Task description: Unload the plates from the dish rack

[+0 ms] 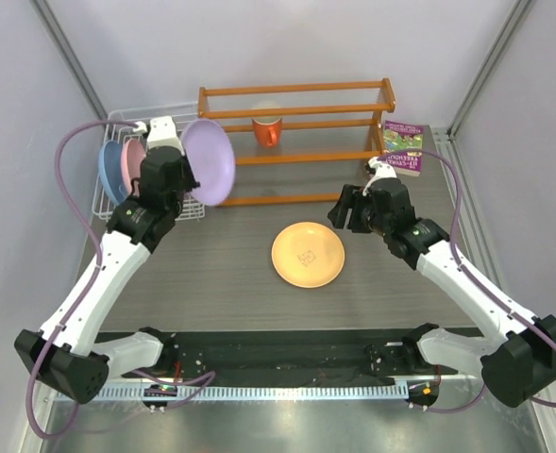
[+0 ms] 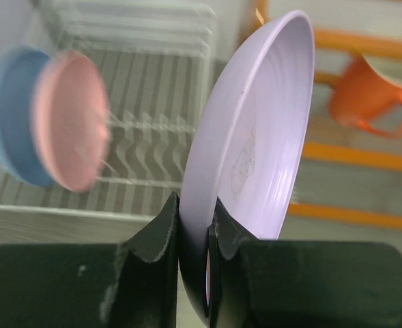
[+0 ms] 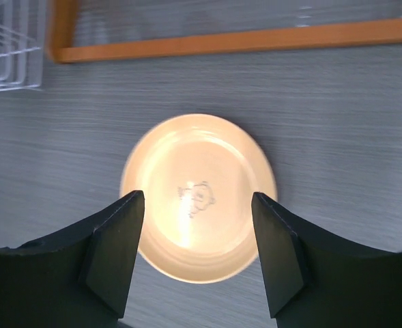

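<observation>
As seen from overhead, grips the lilac plate point(image 1: 209, 160) by its rim with the left gripper point(image 1: 189, 181), just right of the dish rack point(image 1: 117, 118). Shows blue plate point(image 1: 109, 175) and pink plate point(image 1: 134, 156) upright inside the rack, left of that gripper. Holds the right gripper point(image 1: 342, 212) spread near the yellow-orange plate point(image 1: 308, 255), flat on bare table point(image 1: 211, 283).

From the left wrist: pinches the lilac rim between both fingers point(image 2: 156, 232), orange mug point(image 2: 371, 102) beyond, to the right.

From the right wrist: frames the yellow-orange plate between wide-apart fingers, orange frame point(image 3: 221, 42) edge farther ahead.
</observation>
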{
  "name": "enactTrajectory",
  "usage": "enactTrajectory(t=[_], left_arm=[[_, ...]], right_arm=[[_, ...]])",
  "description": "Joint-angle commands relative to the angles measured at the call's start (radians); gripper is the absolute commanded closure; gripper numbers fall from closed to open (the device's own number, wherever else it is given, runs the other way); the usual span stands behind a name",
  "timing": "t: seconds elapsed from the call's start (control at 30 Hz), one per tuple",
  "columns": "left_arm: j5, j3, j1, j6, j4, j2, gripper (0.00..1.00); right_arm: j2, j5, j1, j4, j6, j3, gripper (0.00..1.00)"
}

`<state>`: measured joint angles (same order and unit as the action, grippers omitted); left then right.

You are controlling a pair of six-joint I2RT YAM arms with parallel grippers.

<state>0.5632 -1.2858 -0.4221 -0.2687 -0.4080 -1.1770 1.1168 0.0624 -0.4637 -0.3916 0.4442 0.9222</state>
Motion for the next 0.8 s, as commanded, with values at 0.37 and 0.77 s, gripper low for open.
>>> enactTrajectory(t=[0.37,0.77], left_arm=[[-0.655,0.345,-0.018,-0.423,0.143,0.108,1.0],[-0.763,0.456,-0.035,-0.487,0.242,0.154,1.0]], right_arm=[[0.124,-0.305,-0.012,0.387,0.163,-0.014,0.3],[0.247,-0.348,-0.039,0.468,0.186,-0.029,0.34]])
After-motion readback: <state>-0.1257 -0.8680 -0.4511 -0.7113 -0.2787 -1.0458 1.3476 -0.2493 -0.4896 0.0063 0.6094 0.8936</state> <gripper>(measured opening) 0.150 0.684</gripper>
